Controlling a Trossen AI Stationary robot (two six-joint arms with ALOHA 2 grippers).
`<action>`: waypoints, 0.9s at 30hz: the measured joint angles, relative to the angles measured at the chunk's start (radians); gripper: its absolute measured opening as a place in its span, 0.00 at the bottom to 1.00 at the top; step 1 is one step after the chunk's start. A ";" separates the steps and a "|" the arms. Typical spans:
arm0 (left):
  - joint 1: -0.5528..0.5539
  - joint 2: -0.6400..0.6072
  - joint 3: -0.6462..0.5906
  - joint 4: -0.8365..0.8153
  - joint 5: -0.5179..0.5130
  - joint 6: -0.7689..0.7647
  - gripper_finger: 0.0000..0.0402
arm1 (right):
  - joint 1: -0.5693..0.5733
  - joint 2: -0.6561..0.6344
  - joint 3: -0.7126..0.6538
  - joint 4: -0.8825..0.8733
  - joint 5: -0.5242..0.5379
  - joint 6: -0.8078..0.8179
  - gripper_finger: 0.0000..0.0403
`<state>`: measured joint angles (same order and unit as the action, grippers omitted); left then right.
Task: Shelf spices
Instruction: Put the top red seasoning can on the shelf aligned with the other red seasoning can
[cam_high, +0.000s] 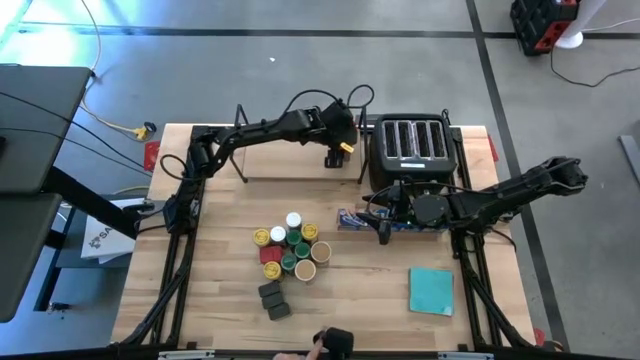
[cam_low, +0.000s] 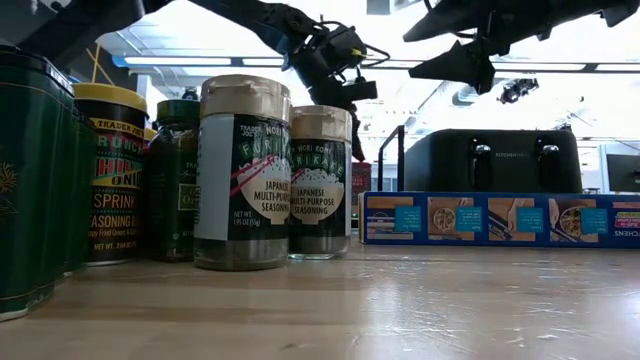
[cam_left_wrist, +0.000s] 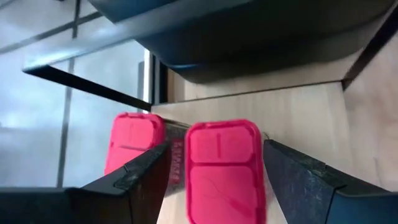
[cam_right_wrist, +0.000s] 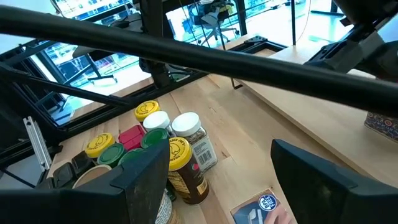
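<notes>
Shelf (cam_high: 300, 170) standing at far side of counter (cam_high: 360, 300), toaster (cam_high: 412, 150) sitting just right of it. Wrap box (cam_high: 352, 218) lying just near toaster. Spices (cam_high: 292, 250) clustering mid-counter, near of shelf, left of box. Pad (cam_high: 431, 290) lying near right. Tin (cam_left_wrist: 225, 168) sitting on shelf board.

Two black jointed arms, looped black cables, yellow tag on left gripper (cam_high: 334, 158), matte dark wedge-shaped fingers (cam_left_wrist: 134, 180)

Spice jars (cam_high: 292, 250) clustered mid-table; red tin (cam_left_wrist: 225, 168) seemingly on shelf (cam_high: 300, 165).
</notes>
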<state>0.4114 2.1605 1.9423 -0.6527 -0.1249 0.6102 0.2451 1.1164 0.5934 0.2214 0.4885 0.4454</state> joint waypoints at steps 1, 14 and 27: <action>0.000 0.000 0.000 0.003 -0.009 0.007 0.63 | 0.000 0.000 0.000 0.000 0.000 0.000 0.68; -0.057 -0.097 0.002 -0.268 -0.056 -0.012 0.52 | 0.000 0.000 0.000 -0.002 0.000 -0.008 0.68; -0.005 -0.092 -0.119 -0.267 0.092 -0.103 0.12 | 0.010 0.001 0.000 -0.024 0.005 -0.008 0.68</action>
<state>0.4066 2.0689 1.8228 -0.9192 -0.0327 0.5073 0.2554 1.1172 0.5934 0.1974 0.4936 0.4370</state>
